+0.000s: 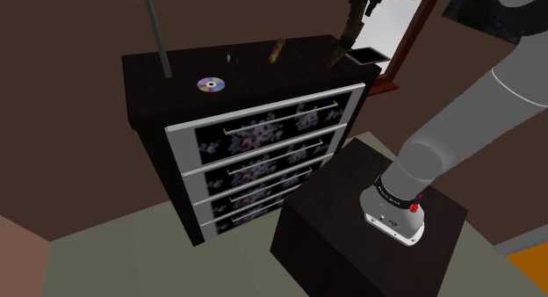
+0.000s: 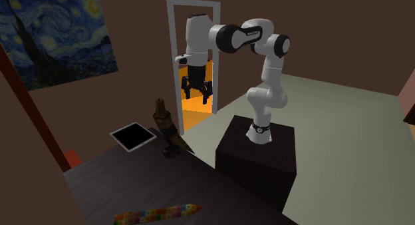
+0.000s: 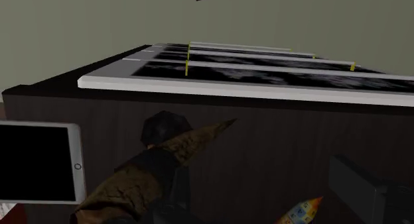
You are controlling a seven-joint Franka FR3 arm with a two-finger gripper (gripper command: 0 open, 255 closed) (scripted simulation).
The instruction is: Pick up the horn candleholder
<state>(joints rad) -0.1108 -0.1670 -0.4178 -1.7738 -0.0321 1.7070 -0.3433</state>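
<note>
Jaws stand apart with nothing between them in the second exterior view, where the gripper [image 2: 198, 97] hangs in the air well above the dresser [image 2: 120, 184] top. The horn candleholder [image 2: 161, 120], a brown, rough, upright thing, stands on that top below the jaws and off to one side, not under them. A tablet [image 2: 133, 136] lies flat just beyond it, farther from the jaws. The step in hand looks to be the approach, with the grasp not yet begun.

From the wrist, the fingers [image 3: 361, 189] are spread wide. The candleholder sits below them but crowds the finger on the tablet's side rather than lying midway between the two. A colourful stick [image 3: 302, 211] lies on the dresser nearer the other finger. To do this well I would slide the hand toward the tablet until the candleholder is centred in the gap. Then I would go straight down, keeping the jaws wide until both fingers flank the body. Its surface looks knobbly and tapered, so closing on the thicker middle seems safer than on the thin tip, which could slip out.

Over the shoulder, the candleholder stands close to the dresser's far corner with the tablet just beside it. Coming down off-centre could knock it toward that edge. A disc [image 1: 211, 84] lies far from the jaws and is no concern.
</note>
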